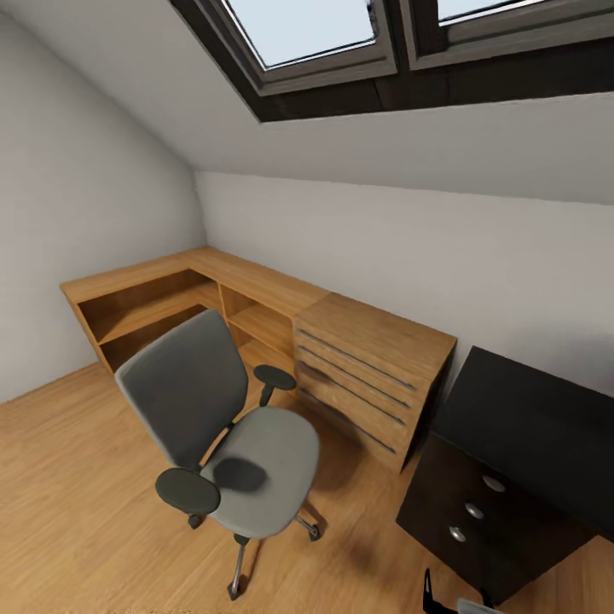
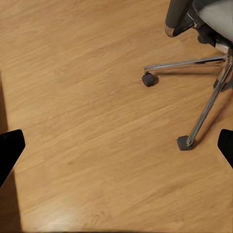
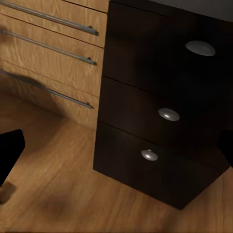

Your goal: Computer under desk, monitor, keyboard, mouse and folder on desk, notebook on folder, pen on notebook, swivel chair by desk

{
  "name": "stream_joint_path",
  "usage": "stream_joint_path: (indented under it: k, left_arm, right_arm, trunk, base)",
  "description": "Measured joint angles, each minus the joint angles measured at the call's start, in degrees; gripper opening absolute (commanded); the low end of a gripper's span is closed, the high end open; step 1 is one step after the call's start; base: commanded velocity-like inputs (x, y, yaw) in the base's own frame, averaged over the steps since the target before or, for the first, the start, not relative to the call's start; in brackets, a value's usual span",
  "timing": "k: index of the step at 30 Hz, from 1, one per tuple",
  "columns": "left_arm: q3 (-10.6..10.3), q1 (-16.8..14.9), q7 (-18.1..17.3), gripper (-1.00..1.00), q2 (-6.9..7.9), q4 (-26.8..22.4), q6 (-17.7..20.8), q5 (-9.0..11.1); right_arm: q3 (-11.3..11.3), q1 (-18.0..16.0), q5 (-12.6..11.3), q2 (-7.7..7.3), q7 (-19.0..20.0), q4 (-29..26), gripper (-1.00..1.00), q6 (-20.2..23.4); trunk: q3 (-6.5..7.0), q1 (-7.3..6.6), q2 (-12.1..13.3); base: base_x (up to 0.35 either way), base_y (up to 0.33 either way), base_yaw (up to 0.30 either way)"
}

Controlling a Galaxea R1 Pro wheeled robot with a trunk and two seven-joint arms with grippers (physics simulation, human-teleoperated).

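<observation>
The swivel chair [image 1: 256, 460], with grey seat and back and black armrests, stands on the wooden floor left of centre, and its seat is bare. Its chrome base [image 2: 184, 63] and castors lie just beyond my left gripper [image 2: 119, 148], which hangs open over the floor. The desk [image 1: 529, 418] has a glossy black top at the right, with its black three-drawer unit [image 1: 469, 503] beneath. My right gripper [image 3: 119, 148] is open and faces that drawer unit [image 3: 160, 87] from close by. The computer, monitor, keyboard, mouse, folder, notebook and pen are out of view.
A light wooden drawer chest [image 1: 367, 367] stands between chair and desk, a narrow gap from the drawer unit's side [image 3: 48, 53]. A low wooden shelf unit [image 1: 162, 298] runs along the back corner. White sloped walls and a skylight [image 1: 307, 34] close in above.
</observation>
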Motion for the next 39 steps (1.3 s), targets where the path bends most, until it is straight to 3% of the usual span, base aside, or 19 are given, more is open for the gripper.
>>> stream_joint_path:
  k: [16,22,31,39]
  left_arm:
    - [-0.2,-0.01,-0.09,1.0,-0.11,0.03,0.28,0.02]
    - [0.19,-0.01,-0.09,1.0,-0.01,0.1,3.73,0.05]
    - [-0.01,-0.01,-0.07,1.0,-0.03,0.11,5.09,0.01]
    - [-0.02,0.01,0.04,1.0,-2.16,-0.05,5.05,-0.06]
  right_arm:
    - [0.08,0.0,0.02,-0.03,0.0,-0.17,1.0,-0.01]
    - [0.24,0.0,0.16,-0.01,0.05,-0.08,1.0,-0.01]
    - [0.71,0.01,1.11,0.36,0.09,0.09,1.0,0.0]
    - [0.83,0.01,4.56,0.54,0.37,0.07,1.0,0.02]
  trunk:
    - [0.25,0.0,0.0]
    - [0.79,0.0,0.0]
    - [1.62,0.0,0.0]
    - [2.16,0.0,0.0]
  base:
    - [0.0,0.0,0.121]
    - [0.0,0.0,0.005]
    - [0.0,0.0,0.0]
    - [0.0,0.0,-0.005]
